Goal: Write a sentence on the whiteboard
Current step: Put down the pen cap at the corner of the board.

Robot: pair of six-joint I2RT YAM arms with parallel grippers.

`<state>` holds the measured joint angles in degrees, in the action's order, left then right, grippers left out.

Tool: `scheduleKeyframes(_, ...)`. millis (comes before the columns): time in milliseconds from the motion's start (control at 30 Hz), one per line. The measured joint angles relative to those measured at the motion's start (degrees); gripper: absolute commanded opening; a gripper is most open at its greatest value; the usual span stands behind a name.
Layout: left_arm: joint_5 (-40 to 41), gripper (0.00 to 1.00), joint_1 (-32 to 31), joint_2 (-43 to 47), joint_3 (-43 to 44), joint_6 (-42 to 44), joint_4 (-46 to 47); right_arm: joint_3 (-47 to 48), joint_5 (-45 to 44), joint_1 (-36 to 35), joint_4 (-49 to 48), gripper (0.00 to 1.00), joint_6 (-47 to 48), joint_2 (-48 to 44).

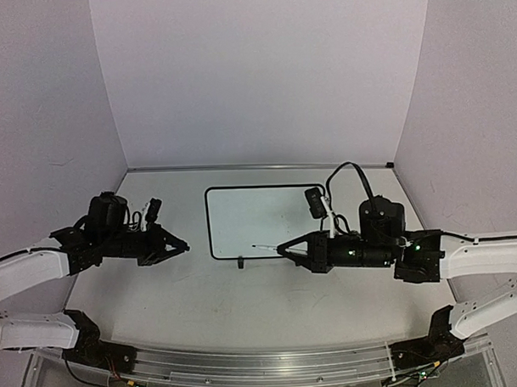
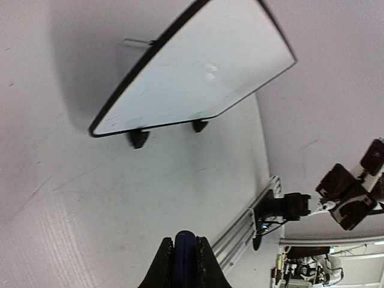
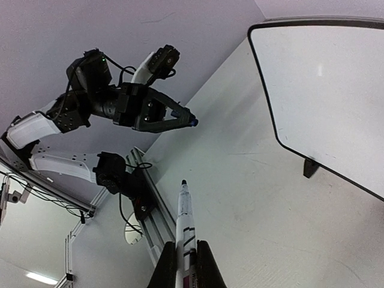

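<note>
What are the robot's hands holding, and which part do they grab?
Right jaws hold a white marker by its barrel, the tip poking out. Left jaws pinch a small blue thing, perhaps its cap, by its sides.

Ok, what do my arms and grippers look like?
The left arm and right arm have white shells with black joints. The left gripper and right gripper are black, tapering to a point, each topped by a small camera. A black cable loops over the right wrist.
</note>
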<state>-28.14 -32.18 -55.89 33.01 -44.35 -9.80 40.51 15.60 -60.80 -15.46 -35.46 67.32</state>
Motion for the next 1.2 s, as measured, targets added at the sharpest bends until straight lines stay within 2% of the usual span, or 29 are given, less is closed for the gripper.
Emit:
scheduleKeyframes(233,7.90,0.00,0.04,-8.15,0.75,5.93,-12.92,-0.02,-7.32,-0.07,8.60,0.00,0.41,-0.08)
scheduleKeyframes(667,10.99,0.02,0.04,-22.62,1.93,9.37,-14.53,-0.02,-13.36,-1.47,12.13,0.00,0.76,0.13)
scheduleKeyframes(767,10.97,0.11,0.04,-24.71,2.26,9.94,-14.19,-0.02,-13.69,-2.10,12.11,0.00,1.04,0.67)
scheduleKeyframes(1067,11.02,0.59,0.04,-26.50,3.24,10.22,-13.66,0.84,-15.71,-5.14,12.57,0.00,2.44,4.62)
scheduleKeyframes(1200,11.74,0.75,0.04,-26.10,3.71,10.89,-13.36,1.54,-16.88,-6.15,12.53,0.00,2.77,4.95)
